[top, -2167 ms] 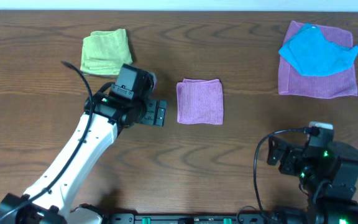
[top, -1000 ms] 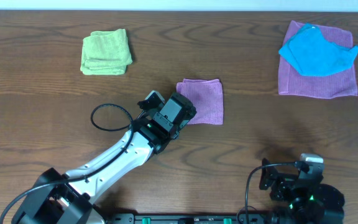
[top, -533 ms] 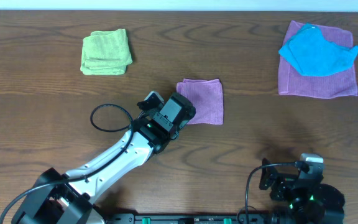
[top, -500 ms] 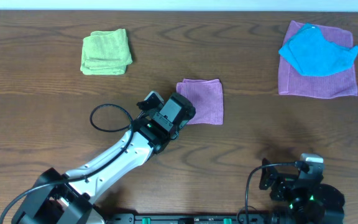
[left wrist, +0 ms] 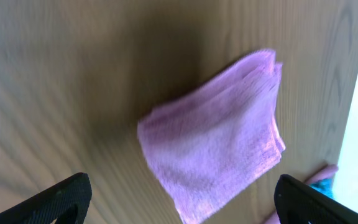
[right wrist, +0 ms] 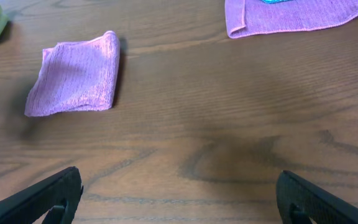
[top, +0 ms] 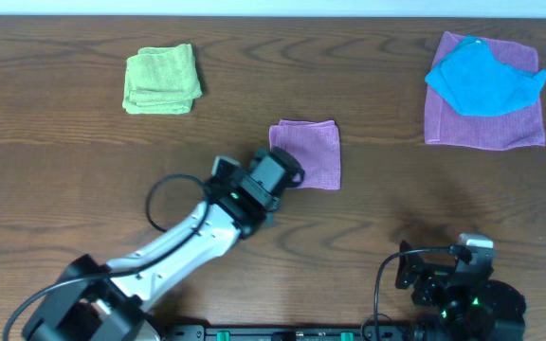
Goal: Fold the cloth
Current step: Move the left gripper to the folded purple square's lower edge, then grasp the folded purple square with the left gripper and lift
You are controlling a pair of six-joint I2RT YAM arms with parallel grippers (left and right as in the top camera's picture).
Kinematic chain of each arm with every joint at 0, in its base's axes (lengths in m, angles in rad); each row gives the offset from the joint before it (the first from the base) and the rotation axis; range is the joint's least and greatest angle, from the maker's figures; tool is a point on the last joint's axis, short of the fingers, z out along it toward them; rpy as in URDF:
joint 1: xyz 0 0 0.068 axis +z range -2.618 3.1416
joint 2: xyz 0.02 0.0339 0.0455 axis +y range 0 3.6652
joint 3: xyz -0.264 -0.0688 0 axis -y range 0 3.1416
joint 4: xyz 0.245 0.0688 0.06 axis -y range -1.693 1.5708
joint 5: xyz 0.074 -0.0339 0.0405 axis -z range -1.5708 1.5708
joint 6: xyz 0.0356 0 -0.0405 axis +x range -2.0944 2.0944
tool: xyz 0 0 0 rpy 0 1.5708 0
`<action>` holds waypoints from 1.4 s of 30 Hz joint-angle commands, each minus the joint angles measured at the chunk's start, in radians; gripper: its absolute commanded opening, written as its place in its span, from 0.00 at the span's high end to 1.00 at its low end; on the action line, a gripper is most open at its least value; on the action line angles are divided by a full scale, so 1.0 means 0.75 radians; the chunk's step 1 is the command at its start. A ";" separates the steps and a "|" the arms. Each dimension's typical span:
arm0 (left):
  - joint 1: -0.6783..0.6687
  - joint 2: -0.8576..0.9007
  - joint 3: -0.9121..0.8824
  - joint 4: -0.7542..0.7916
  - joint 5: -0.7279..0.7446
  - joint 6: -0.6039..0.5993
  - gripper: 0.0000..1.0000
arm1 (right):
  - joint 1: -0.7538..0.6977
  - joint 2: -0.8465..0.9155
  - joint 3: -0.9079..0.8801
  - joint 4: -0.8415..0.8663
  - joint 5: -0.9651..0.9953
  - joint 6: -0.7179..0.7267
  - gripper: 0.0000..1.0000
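Left gripper point(left wrist: 182, 202): jaws wide apart, nothing between them; both dark fingertips point(left wrist: 58, 198) sit at the bottom corners of the left wrist view. Overhead, the left arm reaches in from the near left and its head hangs over the near-left corner of the cloth point(top: 306, 154).

Right gripper point(right wrist: 182, 199): also parted and empty, parked well above the near right edge of the table point(top: 396, 199), well apart from the cloth.

Cloth: mauve, lying mid-table as a small thick square. The left wrist view shows several stacked layers along one edge, slightly fanned but roughly aligned. No corner is lifted, and nothing touches it that I can see.

Surroundings: a green cloth point(top: 162, 80) lies folded at far left. A second mauve cloth point(top: 486, 128) lies spread flat at far right with a blue cloth point(top: 484, 76) bunched on top.

Judgement on step: the fold looks complete, at about the same footprint as the green one. The left arm appears to be coming down toward the cloth, not grasping.

Next move calls for: lowering the left gripper to the cloth's near edge without snagging the top layer. If the fanned edge needs squaring, a light press on it would do. The spread mauve cloth would need the blue one removed first.
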 commanded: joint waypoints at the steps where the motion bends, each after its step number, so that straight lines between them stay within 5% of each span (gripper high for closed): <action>1: -0.090 0.085 -0.006 0.074 -0.105 -0.240 0.05 | 0.008 -0.013 -0.004 0.003 0.005 0.013 0.01; 10: -0.106 0.313 -0.006 0.316 -0.024 -0.239 0.05 | 0.008 -0.013 -0.004 0.003 0.005 0.012 0.01; 26: -0.062 0.577 -0.005 0.628 -0.191 -0.238 0.00 | 0.008 -0.013 -0.004 0.004 0.005 0.013 0.01; 32: -0.056 0.636 -0.003 0.641 -0.246 -0.239 0.30 | 0.008 -0.013 -0.004 0.003 0.005 0.013 0.01; 34: -0.052 0.643 -0.003 0.644 -0.247 -0.238 0.76 | 0.008 -0.013 -0.004 0.004 0.005 0.013 0.01; 35: -0.050 0.643 -0.003 0.645 -0.247 -0.238 0.89 | 0.008 -0.013 -0.004 0.003 0.005 0.013 0.01; 42: -0.046 0.643 -0.003 0.658 -0.248 -0.238 0.94 | 0.008 -0.013 -0.004 0.003 0.005 0.013 0.01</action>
